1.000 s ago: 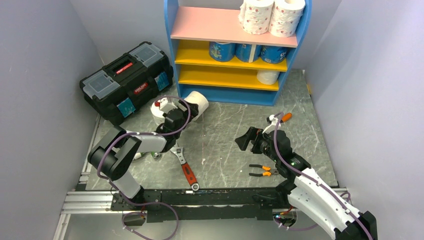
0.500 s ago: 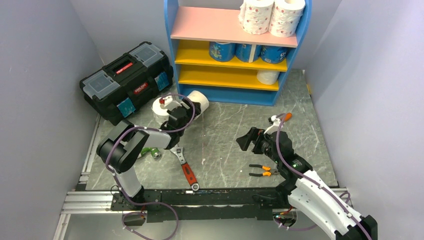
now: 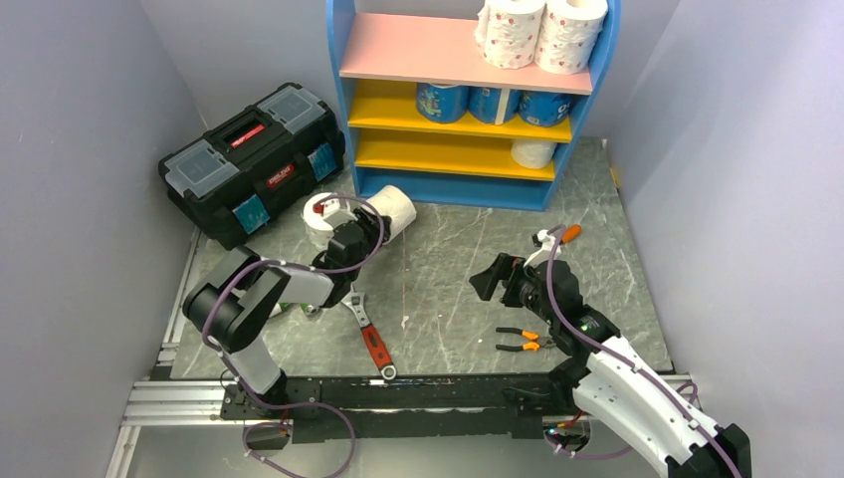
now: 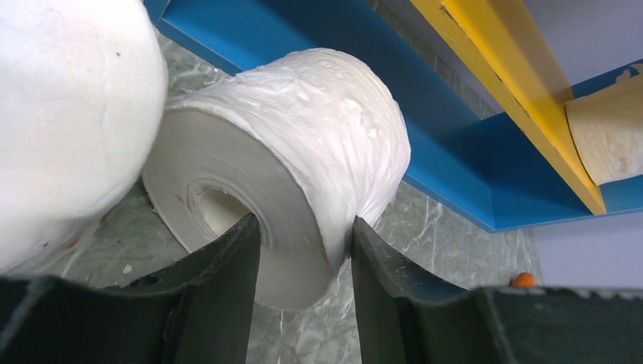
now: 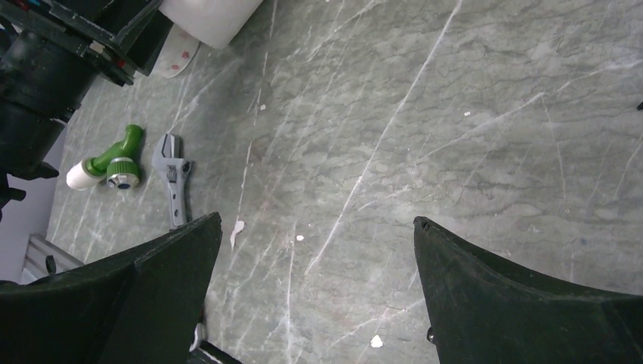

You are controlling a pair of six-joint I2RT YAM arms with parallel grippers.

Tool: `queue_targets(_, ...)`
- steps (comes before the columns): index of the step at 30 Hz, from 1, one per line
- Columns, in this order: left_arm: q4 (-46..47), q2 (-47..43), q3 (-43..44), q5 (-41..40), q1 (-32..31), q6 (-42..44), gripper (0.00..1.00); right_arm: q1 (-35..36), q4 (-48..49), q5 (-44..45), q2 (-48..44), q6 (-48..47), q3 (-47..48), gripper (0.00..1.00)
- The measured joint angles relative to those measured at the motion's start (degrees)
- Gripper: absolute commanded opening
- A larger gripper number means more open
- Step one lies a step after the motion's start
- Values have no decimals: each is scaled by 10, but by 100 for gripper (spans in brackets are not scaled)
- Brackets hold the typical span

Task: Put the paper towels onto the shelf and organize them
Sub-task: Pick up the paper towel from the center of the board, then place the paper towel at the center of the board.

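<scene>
Grey-green marbled stone covers the table (image 3: 597,229), which is boxed in by plain grey walls. One plain roll (image 4: 303,152) lies on its side near the table's far edge, just in front of the blue base of the shelf (image 3: 343,60). The left gripper (image 4: 303,227) is clamped on it, one finger in the mouth of the hollow core and the other on the curved outer wrap. A second plain roll (image 3: 320,214) stands just to its left. On the shelf, two pink-dotted rolls (image 3: 542,30) sit at the right end of the pink top board. Three blue-wrapped rolls (image 3: 493,103) line the upper yellow board, and another plain one (image 3: 532,152) rests at the right end of the lower yellow board.

The right gripper (image 5: 317,220) hangs over bare stone towards the table's right side, with its jaws spread wide and nothing between them. A black toolbox (image 3: 254,159) stands at the far-left corner. A red-handled wrench (image 3: 366,329), a green fitting (image 5: 114,163) and pliers (image 3: 525,341) lie near the front edge.
</scene>
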Motion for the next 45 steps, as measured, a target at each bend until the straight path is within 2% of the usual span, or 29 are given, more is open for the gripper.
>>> queue_targets(6, -16, -55, -27, 6, -8, 9, 35, 0, -2, 2, -14, 0, 0, 99)
queue_targets(11, -99, -143, -13, 10, -38, 45, 34, 0, -20, 15, -23, -1, 2, 99)
queue_targets(16, -279, -204, 61, 33, -70, 108, 37, 0, -33, 30, -35, -7, 10, 99)
queue_targets(23, -546, -235, 188, 44, -132, 237, 40, 0, -65, 59, -57, -14, 25, 99)
queue_targets(26, -647, -234, 237, 38, -170, 290, 42, 0, -82, 74, -56, -18, 40, 99)
queue_targets(30, -730, -216, 286, 22, -221, 346, 44, 0, -90, 87, -52, -24, 57, 99)
queue_targets(40, -762, -74, 307, 0, -313, 427, 43, 0, -123, 113, -66, -24, 72, 99)
queue_targets(45, -761, -37, 339, -18, -343, 452, 49, 0, -134, 120, -80, -20, 73, 99)
